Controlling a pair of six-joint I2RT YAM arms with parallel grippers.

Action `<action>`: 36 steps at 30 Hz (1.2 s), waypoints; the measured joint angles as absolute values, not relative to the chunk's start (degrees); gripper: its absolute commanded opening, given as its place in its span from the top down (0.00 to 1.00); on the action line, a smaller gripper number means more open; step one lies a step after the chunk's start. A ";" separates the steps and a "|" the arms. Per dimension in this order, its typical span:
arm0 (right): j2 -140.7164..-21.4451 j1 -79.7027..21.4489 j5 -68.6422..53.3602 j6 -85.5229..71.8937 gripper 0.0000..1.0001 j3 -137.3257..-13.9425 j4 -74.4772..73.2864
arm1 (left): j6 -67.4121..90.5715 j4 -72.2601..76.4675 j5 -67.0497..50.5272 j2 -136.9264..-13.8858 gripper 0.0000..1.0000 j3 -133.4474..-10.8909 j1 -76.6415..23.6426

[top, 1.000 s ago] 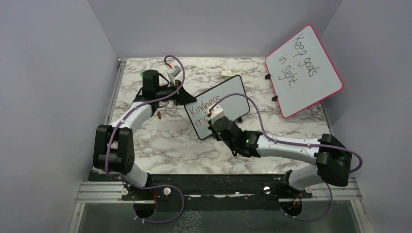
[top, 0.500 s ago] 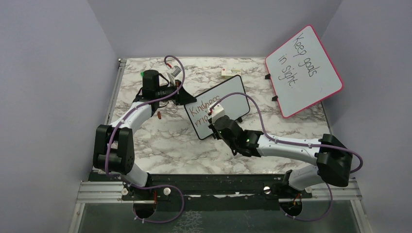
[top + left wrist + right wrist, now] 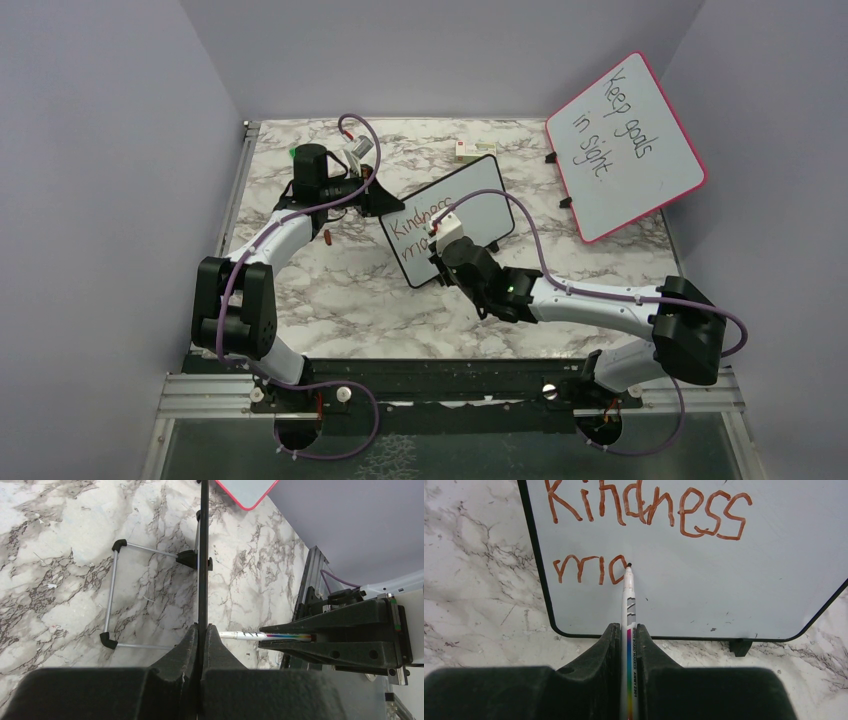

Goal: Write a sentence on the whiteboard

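Right claw [image 3: 628, 630] clamps marker [image 3: 629, 597], tip on whiteboard [image 3: 734, 580]; left claw [image 3: 202, 631] pinches its edge.

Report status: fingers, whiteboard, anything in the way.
Left fingers shut on whiteboard edge. Right fingers shut on marker, tip at second line. Sentence unfinished: first word done, second started. Nothing blocking the marker.

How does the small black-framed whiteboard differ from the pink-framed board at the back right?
The black-framed whiteboard is smaller than the pink-framed board. Its writing is red-brown and unfinished, "Kindness" plus a line just begun; the pink-framed board's is black, "Keep goals in sight". The left gripper clamps the whiteboard's edge; no gripper touches the pink-framed board. Both are white with rounded corners.
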State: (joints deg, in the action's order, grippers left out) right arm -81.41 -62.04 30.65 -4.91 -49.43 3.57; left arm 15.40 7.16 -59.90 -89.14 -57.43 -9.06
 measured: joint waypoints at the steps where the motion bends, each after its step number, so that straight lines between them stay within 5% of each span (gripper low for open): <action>1: -81.41 -62.04 30.65 -4.93 0.99 -49.43 3.55 | 15.40 7.16 -59.90 -89.14 1.00 -57.43 -9.06; 36: -81.28 -61.87 29.28 -7.70 0.99 -48.93 -0.19 | 15.40 7.16 -59.79 -89.14 1.00 -57.43 -9.06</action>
